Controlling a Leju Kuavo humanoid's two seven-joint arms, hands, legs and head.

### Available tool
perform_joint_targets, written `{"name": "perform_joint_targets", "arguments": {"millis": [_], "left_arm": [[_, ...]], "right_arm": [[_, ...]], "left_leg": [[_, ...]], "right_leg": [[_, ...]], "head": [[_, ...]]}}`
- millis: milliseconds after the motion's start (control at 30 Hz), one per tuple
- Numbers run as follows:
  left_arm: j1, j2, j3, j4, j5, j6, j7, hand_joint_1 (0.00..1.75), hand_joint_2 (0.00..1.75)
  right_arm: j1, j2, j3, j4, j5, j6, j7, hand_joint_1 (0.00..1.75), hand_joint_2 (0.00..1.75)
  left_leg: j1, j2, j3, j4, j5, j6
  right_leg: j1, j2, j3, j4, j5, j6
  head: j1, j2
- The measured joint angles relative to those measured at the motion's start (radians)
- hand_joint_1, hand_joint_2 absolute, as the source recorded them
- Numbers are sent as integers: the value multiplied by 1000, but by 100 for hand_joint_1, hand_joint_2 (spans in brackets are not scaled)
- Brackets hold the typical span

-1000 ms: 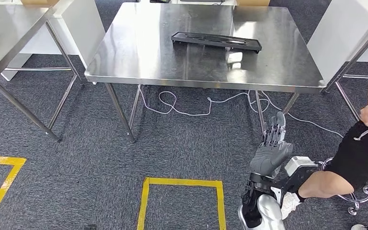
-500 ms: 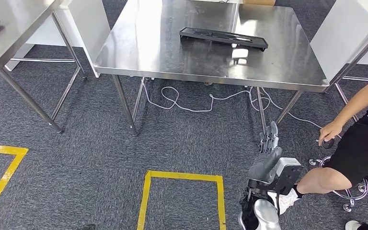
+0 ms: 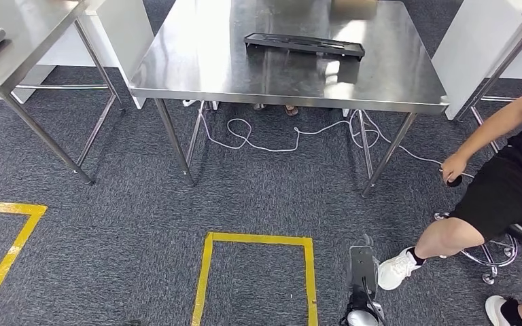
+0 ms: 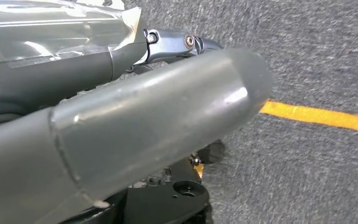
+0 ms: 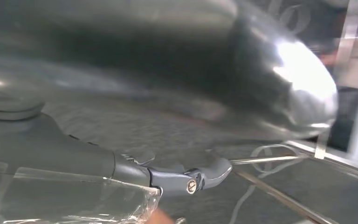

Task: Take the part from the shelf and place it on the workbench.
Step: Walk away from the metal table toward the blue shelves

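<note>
A long black tray-like part [image 3: 304,45] lies flat on the steel workbench [image 3: 204,71], toward its far side. My right hand [image 3: 361,268] hangs low at the bottom of the head view, well short of the bench, seen edge-on and holding nothing. Up close in the right wrist view, the right hand [image 5: 135,88] shows a thick thumb and one straight finger [image 5: 186,176], empty. The left hand [image 4: 140,126] hangs over grey carpet in the left wrist view, thumb and a finger stretched out, with nothing in it.
A person [image 3: 510,183] sits on a stool at the right, one hand [image 3: 453,168] reaching down near the bench's right leg. A white cable [image 3: 272,139] lies under the bench. Yellow tape [image 3: 255,239] marks a square on the carpet. Another steel table [image 3: 20,41] stands at left.
My right hand has dropped from a raised, fingers-up pose to hanging low. The camera has shifted slightly. The person's arm has come down toward the floor.
</note>
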Motion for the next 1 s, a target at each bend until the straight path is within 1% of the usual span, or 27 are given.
{"name": "perform_joint_targets", "arguments": {"millis": [33, 67, 100, 133, 167, 200, 233, 267, 300, 333, 433, 467, 500, 533, 600, 633, 667, 700, 733, 767, 800, 833, 867, 900, 933, 967, 1000], "left_arm": [[0, 0, -2, 0, 0, 1, -3, 0, 0], [0, 0, -4, 0, -1, 1, -6, 0, 0], [0, 0, -7, 0, -2, 2, -9, 0, 0], [0, 0, -9, 0, -4, 1, -11, 0, 0], [0, 0, -11, 0, -6, 0, -12, 0, 0], [0, 0, -13, 0, -9, -1, -11, 0, 0], [-1, 0, -15, 0, -11, -2, -10, 0, 0], [-2, 1, -17, 0, -12, -3, -9, 0, 0], [-3, 1, -18, 0, -13, -4, -9, 0, 0], [-3, 2, -19, 0, -14, -4, -8, 0, 0], [-3, 2, -19, 0, -14, -4, -8, 0, 0], [-3, 2, -20, 0, -14, -4, -8, 0, 0], [-3, 2, -23, 0, -15, -4, -6, 0, 0], [-3, 1, -29, 0, -16, -5, -3, 0, 0], [-3, 0, -38, 0, -18, -5, 6, 0, 0], [-3, 0, -40, 0, -18, -4, 8, 0, 0], [-3, 0, -41, 0, -18, -4, 10, 0, 0], [-4, -1, -41, 0, -18, -4, 12, 0, 0], [-4, -1, -41, 0, -18, -4, 13, 0, 0], [-4, -1, -41, 0, -18, -4, 14, 0, 0], [-4, -1, -41, 0, -18, -5, 15, 0, 0], [-4, -2, -41, 0, -18, -5, 17, 0, 0], [-4, -2, -42, 0, -18, -5, 18, 0, 0], [-4, -2, -42, 0, -18, -5, 18, 0, 0], [-3, -2, -42, 0, -18, -4, 19, 0, 0], [-3, -2, -42, 0, -18, -4, 20, 0, 0], [-3, -2, -42, 0, -18, -4, 20, 0, 0]], "right_arm": [[-8, -2, 0, 39, 25, 9, 28, 0, 0], [-14, -6, 0, 83, 47, 30, 60, 0, 0], [-16, -12, 1, 129, 63, 61, 95, 0, 0], [-14, -18, 3, 172, 77, 95, 130, 0, 0], [-9, -25, 6, 211, 92, 131, 166, 0, 0], [-3, -31, 11, 246, 109, 169, 203, 0, 0], [5, -36, 18, 276, 125, 210, 234, 0, 0], [10, -41, 24, 298, 138, 244, 258, 0, 0], [14, -44, 28, 312, 146, 268, 272, 0, 0], [17, -45, 31, 319, 150, 279, 277, 0, 0], [17, -45, 31, 320, 150, 281, 278, 0, 0], [20, -47, 34, 327, 155, 288, 286, 0, 0], [31, -50, 45, 346, 169, 306, 309, 0, 0], [50, -55, 64, 376, 194, 334, 353, 0, 0], [89, -68, 105, 434, 246, 382, 442, 0, 0], [101, -73, 119, 450, 262, 394, 471, 0, 0], [104, -78, 126, 456, 269, 396, 483, 0, 0], [107, -82, 132, 460, 273, 398, 491, 0, 0], [108, -85, 136, 463, 276, 400, 497, 0, 0], [109, -88, 140, 465, 279, 402, 501, 0, 0], [110, -90, 144, 466, 282, 403, 503, 0, 0], [111, -91, 147, 468, 284, 403, 504, 0, 0], [113, -92, 151, 470, 287, 402, 505, 0, 0], [115, -92, 154, 473, 289, 399, 507, 0, 0], [116, -92, 158, 474, 291, 395, 509, 0, 0], [117, -92, 160, 476, 291, 390, 510, 0, 0], [117, -92, 161, 477, 290, 384, 511, 0, 0]], "left_leg": [[0, -1, -18, 69, -45, -3], [1, -1, -29, 127, -70, -5], [1, -1, -27, 158, -75, -7], [2, -1, -8, 155, -61, -7], [3, -1, 29, 116, -39, -6], [3, -1, 79, 51, -18, -3], [3, -3, 129, -18, -6, 1], [2, -4, 168, -73, -2, 5], [1, -6, 190, -105, -3, 8], [-1, -6, 197, -117, -4, 9], [-1, -6, 198, -117, -5, 9], [-1, -6, 196, -118, -5, 10], [0, -5, 192, -125, -3, 18], [-1, -1, 176, -132, 9, 31], [-4, 8, 137, -146, 39, 54], [-6, 11, 116, -146, 56, 58], [-6, 12, 105, -145, 64, 55], [-5, 12, 96, -144, 72, 51], [-6, 13, 88, -143, 80, 46], [-8, 13, 83, -142, 87, 39], [-10, 14, 80, -140, 94, 33], [-11, 15, 78, -140, 100, 27], [-11, 15, 78, -140, 106, 21], [-9, 14, 73, -136, 105, 16], [-7, 13, 66, -123, 91, 12], [-5, 11, 54, -93, 57, 8], [-3, 9, 37, -45, 9, 5]], "right_leg": [[3, -1, -10, 1, 8, -6], [6, -2, -19, 1, 15, -8], [8, -3, -27, 2, 21, -7], [9, -5, -34, 4, 26, -4], [9, -6, -41, 5, 30, -1], [10, -6, -46, 8, 34, 3], [12, -6, -52, 13, 36, 6], [15, -6, -56, 17, 38, 9], [18, -6, -59, 20, 38, 11], [20, -6, -62, 21, 39, 11], [20, -6, -62, 21, 39, 12], [20, -7, -62, 21, 41, 15], [21, -7, -67, 23, 45, 23], [20, -6, -95, 91, 5, 26], [15, -3, -146, 240, -72, 37], [11, -2, -151, 294, -102, 41], [9, -2, -117, 261, -82, 52], [7, -2, -67, 195, -60, 61], [7, -2, -11, 115, -48, 65], [10, 0, 31, 50, -45, 64], [13, 2, 55, 5, -47, 59], [18, 3, 61, -13, -51, 54], [19, 5, 55, -14, -48, 46], [13, 3, 48, -14, -42, 38], [9, 2, 42, -13, -35, 26], [4, 0, 33, -14, -26, 14], [3, -1, 24, -14, -17, 3]], "head": [[-1, 0], [-1, 0], [-1, 0], [-1, 0], [-2, 0], [-2, 0], [-2, 0], [-1, 0], [-1, 0], [-1, 0], [-1, 0], [0, 0], [0, 0], [2, 0], [7, 0], [10, 0], [10, 0], [10, 0], [10, 0], [10, 0], [10, 0], [9, 0], [8, 0], [7, 0], [5, 0], [3, 0], [1, 0]]}}
